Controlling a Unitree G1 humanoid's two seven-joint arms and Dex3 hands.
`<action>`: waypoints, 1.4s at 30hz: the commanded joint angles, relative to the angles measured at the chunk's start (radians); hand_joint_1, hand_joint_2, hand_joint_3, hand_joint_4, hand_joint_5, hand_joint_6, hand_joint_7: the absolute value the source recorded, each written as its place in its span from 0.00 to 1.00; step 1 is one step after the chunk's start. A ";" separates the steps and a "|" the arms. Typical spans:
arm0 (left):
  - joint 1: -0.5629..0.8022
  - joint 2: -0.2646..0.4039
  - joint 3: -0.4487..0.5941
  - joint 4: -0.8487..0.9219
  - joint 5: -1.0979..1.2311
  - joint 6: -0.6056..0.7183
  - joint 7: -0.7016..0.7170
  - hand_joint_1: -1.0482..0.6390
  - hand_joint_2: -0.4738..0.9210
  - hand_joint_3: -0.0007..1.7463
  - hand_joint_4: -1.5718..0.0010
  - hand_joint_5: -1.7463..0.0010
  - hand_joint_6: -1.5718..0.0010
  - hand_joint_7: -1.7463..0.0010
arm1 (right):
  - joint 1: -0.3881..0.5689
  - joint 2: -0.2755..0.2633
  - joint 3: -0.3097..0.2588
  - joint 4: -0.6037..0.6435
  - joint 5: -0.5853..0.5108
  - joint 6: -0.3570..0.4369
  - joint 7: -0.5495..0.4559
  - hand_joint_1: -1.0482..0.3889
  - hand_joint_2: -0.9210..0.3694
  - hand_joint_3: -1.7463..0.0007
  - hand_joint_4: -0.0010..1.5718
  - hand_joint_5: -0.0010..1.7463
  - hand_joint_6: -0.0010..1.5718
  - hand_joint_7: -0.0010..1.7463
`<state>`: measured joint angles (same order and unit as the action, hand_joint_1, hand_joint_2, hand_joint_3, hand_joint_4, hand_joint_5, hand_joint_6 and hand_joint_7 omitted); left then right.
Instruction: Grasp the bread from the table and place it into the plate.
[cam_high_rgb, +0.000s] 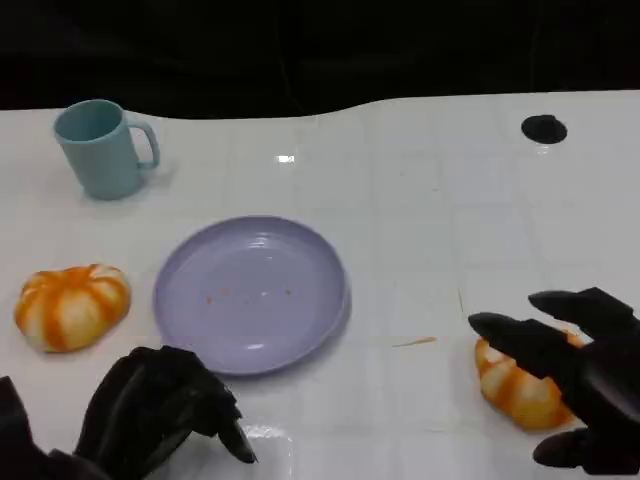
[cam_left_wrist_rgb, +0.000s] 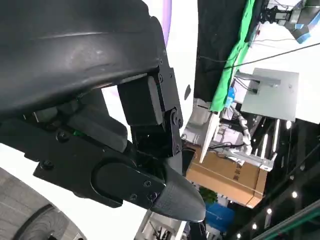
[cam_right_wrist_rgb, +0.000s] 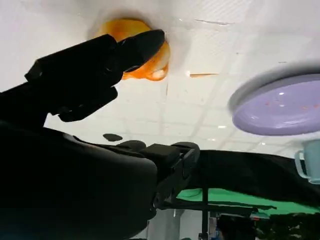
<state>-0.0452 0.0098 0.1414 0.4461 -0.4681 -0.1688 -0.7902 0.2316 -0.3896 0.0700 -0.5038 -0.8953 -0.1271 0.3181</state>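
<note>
The white table (cam_high_rgb: 420, 220) carries a lilac plate (cam_high_rgb: 250, 295) near its middle, with nothing on it. My right hand (cam_high_rgb: 570, 375) hangs open-fingered over the bread (cam_high_rgb: 515, 390) by the near right edge, perhaps touching it. My left hand (cam_high_rgb: 160, 410) is curled closed on nothing. Another bun (cam_high_rgb: 70, 305) lies left; a blue mug (cam_high_rgb: 100, 148) stands far left.
</note>
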 joint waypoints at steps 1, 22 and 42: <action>-0.001 0.013 0.005 -0.009 0.002 0.013 0.007 0.01 0.94 0.00 0.00 0.68 0.00 0.87 | -0.035 -0.022 0.025 0.052 -0.043 0.018 -0.017 0.50 0.18 1.00 0.03 0.23 0.18 0.01; 0.010 0.008 0.002 -0.035 0.003 0.032 0.015 0.01 0.94 0.00 0.00 0.68 0.00 0.87 | -0.206 -0.048 0.157 0.325 -0.124 0.097 -0.029 0.50 0.14 1.00 0.11 0.14 0.21 0.01; 0.019 -0.001 -0.001 -0.052 0.007 0.022 0.020 0.01 0.95 0.00 0.00 0.68 0.00 0.87 | -0.380 -0.045 0.256 0.624 -0.028 0.146 -0.023 0.49 0.03 0.99 0.27 0.06 0.34 0.03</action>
<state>-0.0355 -0.0020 0.1381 0.4116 -0.4676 -0.1414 -0.7787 -0.1351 -0.4191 0.3175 0.0786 -0.9369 0.0028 0.2991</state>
